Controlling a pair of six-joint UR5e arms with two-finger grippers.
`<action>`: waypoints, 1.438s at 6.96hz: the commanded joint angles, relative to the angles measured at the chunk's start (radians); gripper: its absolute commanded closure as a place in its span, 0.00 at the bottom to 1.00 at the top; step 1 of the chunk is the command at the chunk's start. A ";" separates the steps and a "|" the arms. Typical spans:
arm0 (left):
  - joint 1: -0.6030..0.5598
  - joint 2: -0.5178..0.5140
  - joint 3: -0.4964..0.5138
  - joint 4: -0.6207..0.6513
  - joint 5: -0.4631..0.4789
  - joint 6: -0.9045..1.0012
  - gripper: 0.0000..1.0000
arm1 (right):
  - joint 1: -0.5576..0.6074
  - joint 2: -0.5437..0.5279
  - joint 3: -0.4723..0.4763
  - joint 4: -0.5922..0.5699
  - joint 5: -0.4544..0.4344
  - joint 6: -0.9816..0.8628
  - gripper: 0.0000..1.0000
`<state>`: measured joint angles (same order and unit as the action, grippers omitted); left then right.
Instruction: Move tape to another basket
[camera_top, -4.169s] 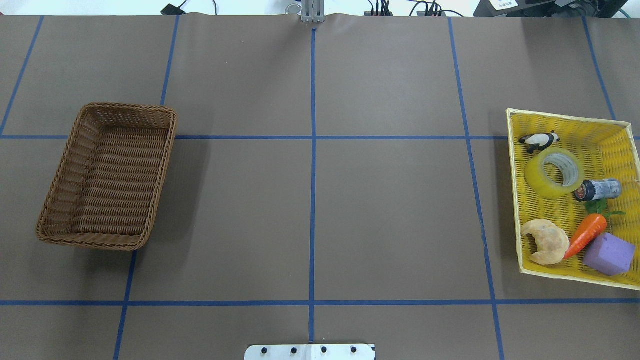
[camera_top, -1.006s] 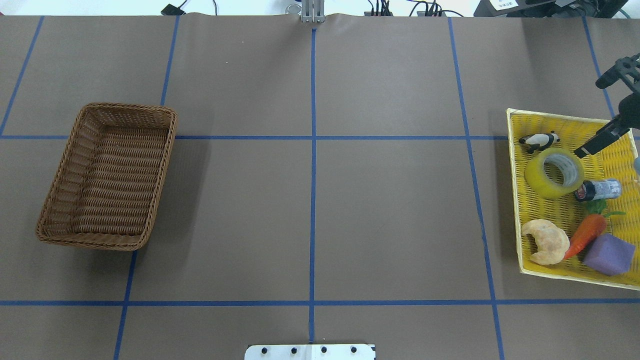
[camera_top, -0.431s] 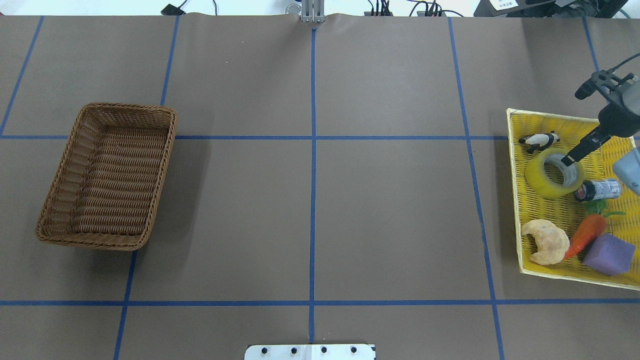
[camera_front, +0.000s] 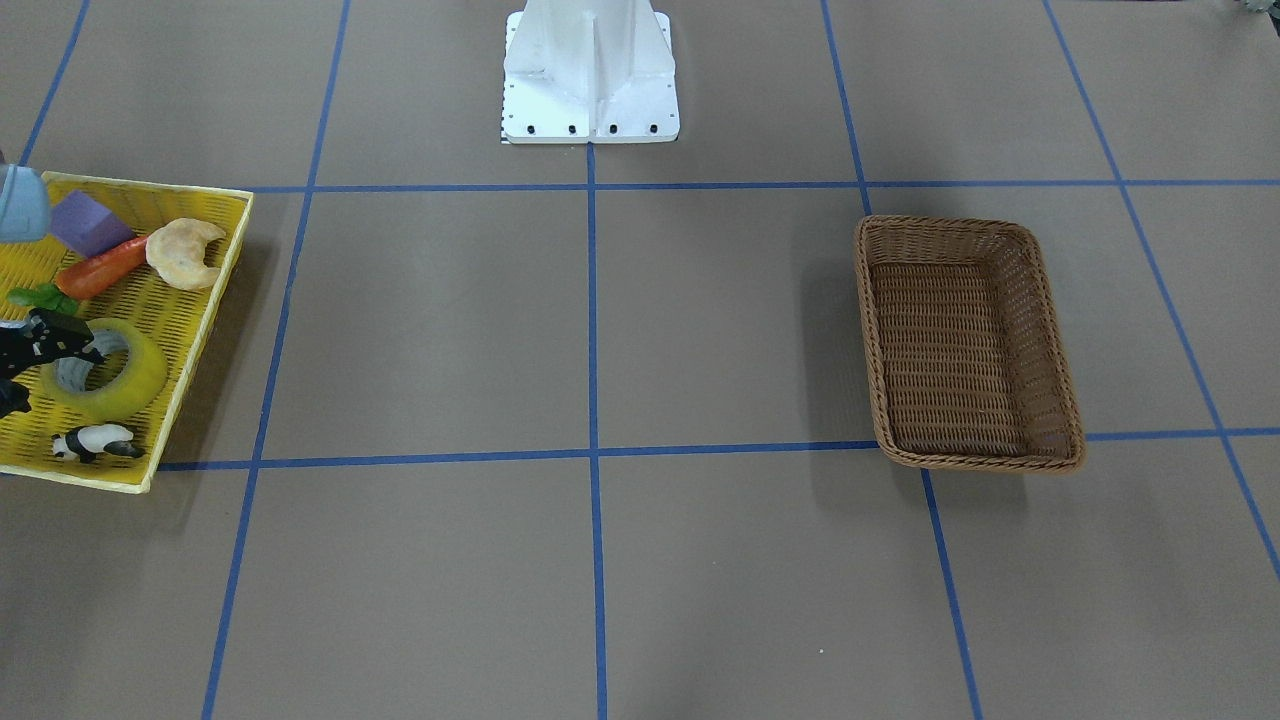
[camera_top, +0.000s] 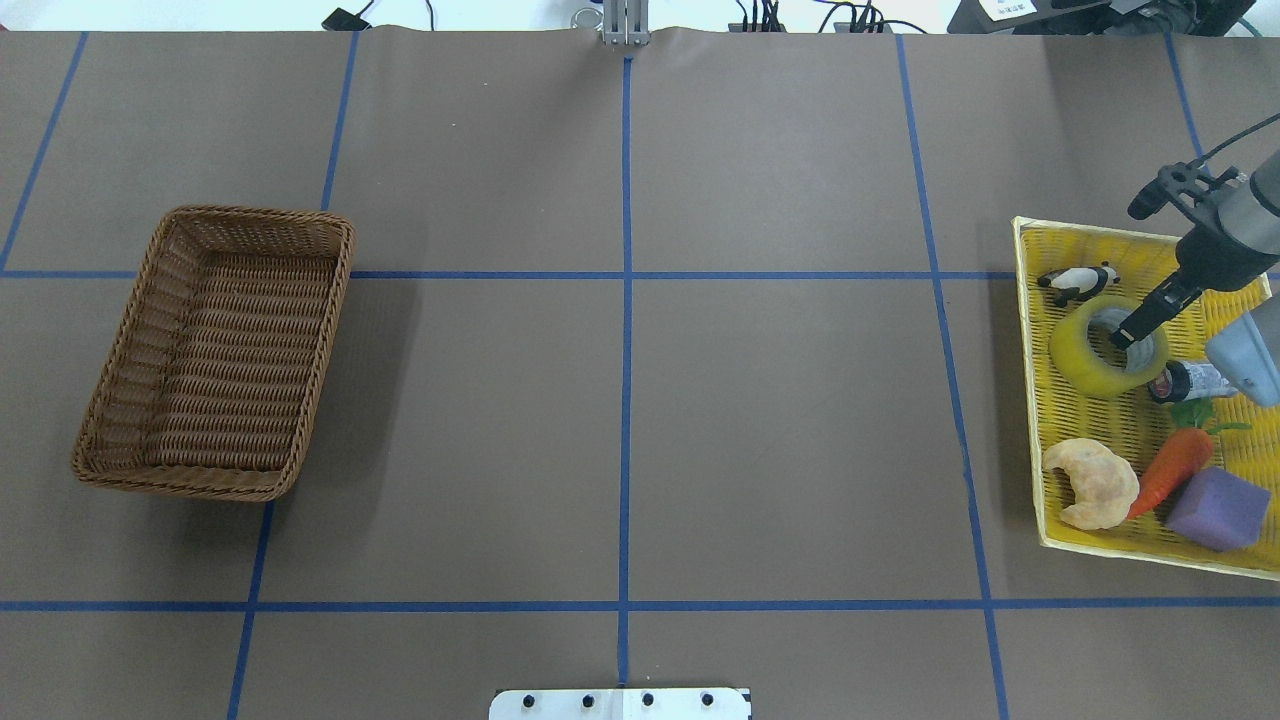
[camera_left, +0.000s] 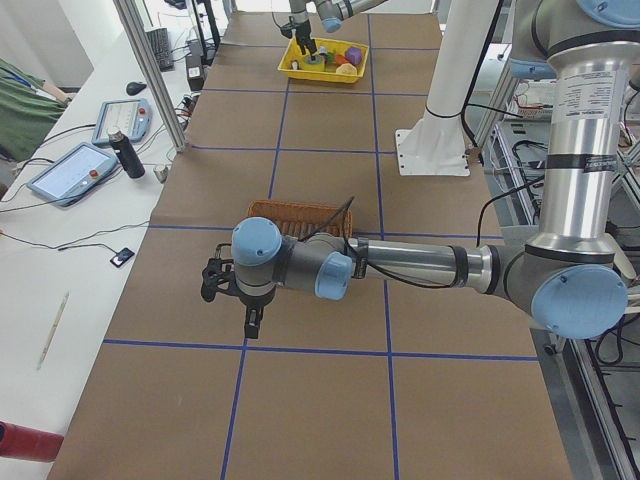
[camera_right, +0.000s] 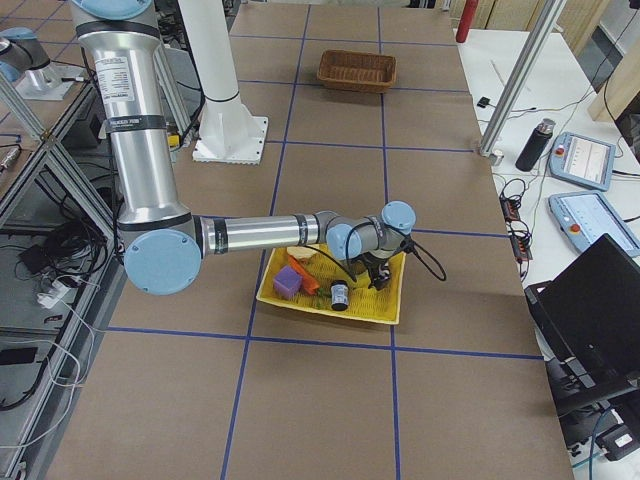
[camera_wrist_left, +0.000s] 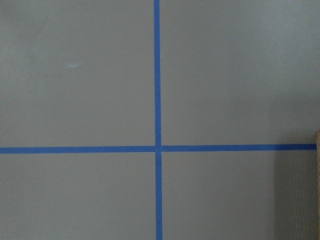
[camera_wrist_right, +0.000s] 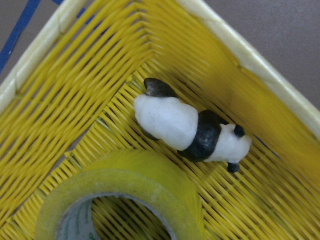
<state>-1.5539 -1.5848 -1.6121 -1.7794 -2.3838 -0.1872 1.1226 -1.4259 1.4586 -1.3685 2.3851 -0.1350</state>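
- Right gripper (camera_front: 52, 376) is low over the tray. Its fingers stand apart: one dark finger dips into the core of the roll, and the other shows as a separate dark piece outside the roll's wall in the front-facing view. Nothing is clamped yet.
- Item under transfer: wide roll of translucent yellow packing tape (camera_top: 1078, 358) with a grey-white core. It lies flat in the bright yellow plastic mesh tray (camera_top: 1140, 250) at the table's right end. It sits between a small black-and-white panda figurine (camera_top: 1078, 283) and a small dark-capped bottle (camera_top: 1185, 381), close to both.
- Change noted: four seconds ago the overhead view showed no arm. One second ago the gripper already stood over the roll. It has since come inward and down onto the roll. The roll itself has not shifted.
- Destination: rectangular brown woven wicker basket (camera_top: 230, 350), well apart at the table's left end. The tape is not in it.
- Left gripper (camera_left: 250, 322) hangs over the table near the basket. It shows in a side view only, so I cannot tell whether its fingers are apart or together.
- Assessment: the approach looks all but finished. Closing on the roll's wall is the step in hand, and the lift and carry are still to do.
- Risk: the bottle and the panda may be nudged as the fingers close.
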 joint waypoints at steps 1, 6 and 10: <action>0.000 -0.006 0.006 0.002 0.000 0.000 0.02 | -0.007 0.001 -0.007 0.000 -0.012 -0.002 0.55; 0.000 -0.009 0.001 0.000 -0.002 -0.005 0.02 | 0.067 0.018 0.054 0.006 -0.024 -0.014 1.00; 0.000 -0.030 0.004 -0.002 -0.002 -0.035 0.02 | 0.138 0.089 0.141 0.015 0.192 0.177 1.00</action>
<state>-1.5539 -1.6062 -1.6096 -1.7791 -2.3854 -0.1994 1.2520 -1.3783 1.5807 -1.3640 2.5257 -0.0791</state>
